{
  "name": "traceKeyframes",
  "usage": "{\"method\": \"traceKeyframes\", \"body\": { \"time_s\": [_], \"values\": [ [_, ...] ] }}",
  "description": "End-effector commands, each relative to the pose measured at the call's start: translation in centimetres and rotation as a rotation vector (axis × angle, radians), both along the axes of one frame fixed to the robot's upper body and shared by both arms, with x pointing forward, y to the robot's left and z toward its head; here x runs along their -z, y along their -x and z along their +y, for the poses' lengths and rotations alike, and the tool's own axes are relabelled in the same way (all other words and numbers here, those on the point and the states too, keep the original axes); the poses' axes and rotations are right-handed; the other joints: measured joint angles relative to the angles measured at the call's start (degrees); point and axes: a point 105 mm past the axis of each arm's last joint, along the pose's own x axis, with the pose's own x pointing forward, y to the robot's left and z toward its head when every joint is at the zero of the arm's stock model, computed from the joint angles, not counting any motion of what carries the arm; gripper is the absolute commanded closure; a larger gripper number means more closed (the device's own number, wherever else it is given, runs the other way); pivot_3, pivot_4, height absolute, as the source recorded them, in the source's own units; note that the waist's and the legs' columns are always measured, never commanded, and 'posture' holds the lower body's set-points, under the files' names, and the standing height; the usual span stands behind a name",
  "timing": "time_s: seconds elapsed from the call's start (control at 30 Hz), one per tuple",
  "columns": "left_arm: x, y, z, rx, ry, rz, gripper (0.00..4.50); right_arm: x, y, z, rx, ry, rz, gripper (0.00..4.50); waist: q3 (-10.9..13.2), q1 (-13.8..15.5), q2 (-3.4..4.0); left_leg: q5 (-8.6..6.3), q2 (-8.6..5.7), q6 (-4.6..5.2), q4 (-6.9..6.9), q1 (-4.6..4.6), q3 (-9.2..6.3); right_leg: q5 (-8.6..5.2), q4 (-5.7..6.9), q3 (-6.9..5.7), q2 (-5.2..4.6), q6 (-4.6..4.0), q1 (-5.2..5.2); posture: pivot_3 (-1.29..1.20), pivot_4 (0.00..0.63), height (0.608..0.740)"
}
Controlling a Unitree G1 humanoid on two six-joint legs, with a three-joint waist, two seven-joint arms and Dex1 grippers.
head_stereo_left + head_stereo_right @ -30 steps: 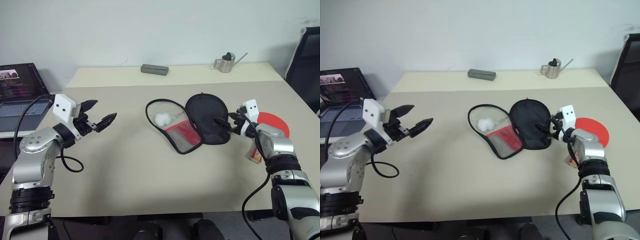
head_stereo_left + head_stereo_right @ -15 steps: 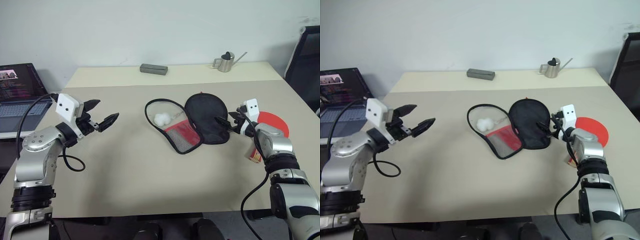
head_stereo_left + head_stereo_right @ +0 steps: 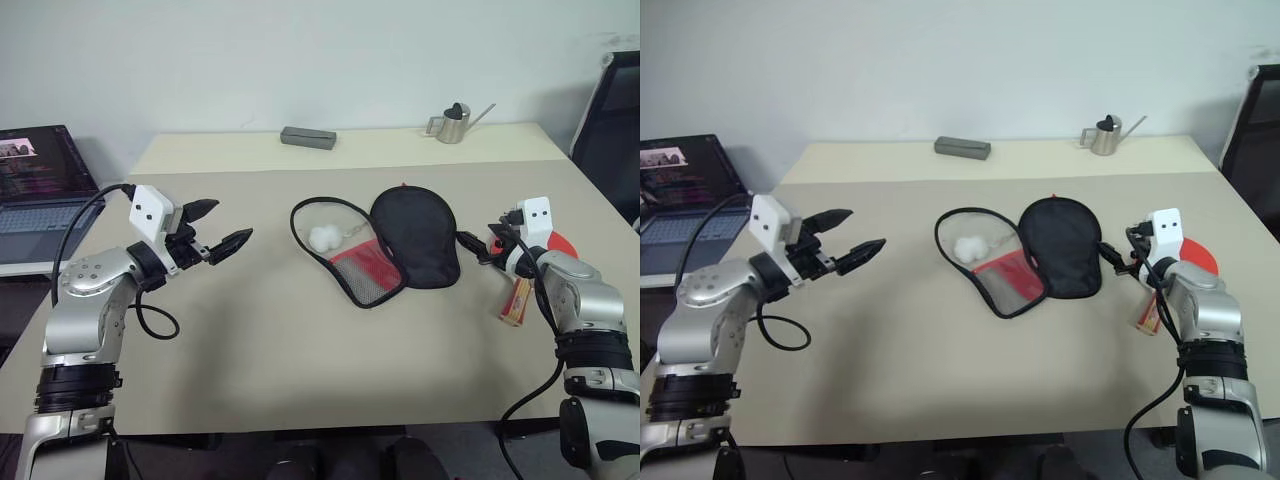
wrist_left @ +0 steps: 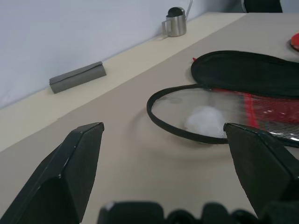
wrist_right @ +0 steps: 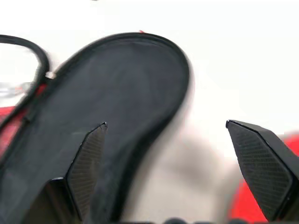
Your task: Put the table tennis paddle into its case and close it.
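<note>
The case [image 3: 385, 243] lies open just beside the empty right gripper [image 3: 478, 246].

A flat grey rectangular box [image 3: 308, 138] is lying far ahead of my left jaws, by the back edge of the beige table [image 3: 250, 360], which is stretching out under both my jaws. A small silver metal watering can [image 3: 452, 124] with a black lid and long thin spout is standing well beyond my right jaws. An open black laptop [image 3: 38, 185] is sitting out past my left jaws, its screen glowing. A black chair [image 3: 610, 130] is standing off beyond my right jaws.
</note>
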Motion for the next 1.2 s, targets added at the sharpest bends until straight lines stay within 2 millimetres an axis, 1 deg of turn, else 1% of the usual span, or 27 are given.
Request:
{"method": "traceKeyframes", "body": {
  "time_s": [0.03,0.2,0.33,0.5,0.57,0.67,0.83,0.9,1.0,1.13,1.2],
  "values": [
    [-1.2,-0.1,-1.5,0.069,-0.024,-0.045,0.0,-1.7,2.7,0.2,0.035,-0.002,-0.042,0.03,-0.02,0.31,-0.03,0.0,0.03,0.0,0.02,-0.05,-0.1,0.0,-0.03,-0.03,0.0,0.0,0.0,0.0,0.15,0.74],
    [-1.0,-0.5,-2.6,0.121,-0.031,-0.037,0.0,-1.8,5.0,-0.4,0.103,0.003,-0.026,0.03,-0.02,0.27,-0.03,-0.02,-0.03,0.03,0.16,-0.12,-0.08,0.05,-0.01,-0.04,-0.02,0.08,0.0,0.0,0.15,0.74],
    [-0.9,-1.0,-3.3,0.148,-0.026,-0.035,0.0,-1.6,6.3,-0.7,0.173,0.012,-0.029,0.03,-0.03,0.27,-0.05,-0.09,-0.02,0.17,0.18,-0.12,-0.11,0.07,0.01,-0.08,0.0,0.07,0.02,0.0,0.15,0.74],
    [-0.8,-1.5,-4.1,0.179,-0.026,-0.032,0.0,-0.2,7.9,-1.9,0.269,0.04,0.01,0.03,-0.04,0.37,-0.07,-0.09,-0.03,0.17,0.22,-0.12,-0.11,0.1,0.01,-0.07,0.01,0.07,0.02,0.0,0.15,0.74],
    [-0.7,-1.7,-4.2,0.19,-0.026,-0.03,0.0,0.1,8.1,-1.9,0.281,0.016,0.013,0.03,-0.04,0.32,-0.07,-0.1,-0.04,0.17,0.24,-0.13,-0.1,0.11,0.0,-0.06,0.01,0.09,0.03,0.0,0.15,0.74],
    [-0.6,-1.8,-4.4,0.202,-0.035,-0.027,0.0,0.4,8.2,-1.2,0.261,0.002,0.018,0.03,-0.04,0.17,-0.07,-0.1,-0.03,0.18,0.28,-0.11,-0.08,0.13,0.03,-0.03,0.03,0.09,0.03,0.0,0.15,0.74],
    [-0.6,-1.9,-4.7,0.22,-0.04,-0.025,0.0,1.5,9.2,-3.1,0.341,0.028,0.061,0.03,-0.05,0.38,-0.09,-0.1,-0.02,0.19,0.36,-0.14,-0.13,0.14,0.02,-0.09,0.05,0.09,0.05,0.0,0.15,0.74],
    [-0.5,-1.9,-4.7,0.226,-0.042,-0.024,0.0,1.8,9.5,-3.4,0.368,0.037,0.075,0.03,-0.05,0.38,-0.09,-0.1,-0.04,0.19,0.41,-0.16,-0.12,0.16,0.02,-0.06,0.04,0.11,0.05,0.0,0.15,0.74],
    [-0.5,-1.9,-4.9,0.237,-0.045,-0.022,0.0,2.3,9.7,-3.1,0.375,0.045,0.092,0.03,-0.05,0.29,-0.09,-0.11,-0.03,0.2,0.45,-0.16,-0.12,0.17,0.04,-0.05,0.05,0.13,0.05,0.0,0.15,0.74],
    [-0.5,-1.9,-5.4,0.262,-0.055,-0.023,0.0,3.8,9.7,-2.9,0.451,0.039,0.121,0.03,-0.06,0.28,-0.1,-0.11,0.0,0.2,0.46,-0.15,-0.14,0.19,0.07,-0.07,0.08,0.1,0.06,0.0,0.15,0.74],
    [-0.6,-1.9,-5.7,0.275,-0.062,-0.024,0.0,4.2,9.6,-2.4,0.468,0.024,0.127,0.03,-0.06,0.27,-0.1,-0.11,-0.01,0.2,0.47,-0.15,-0.14,0.21,0.07,-0.06,0.08,0.11,0.06,0.0,0.15,0.74]
  ]
}}
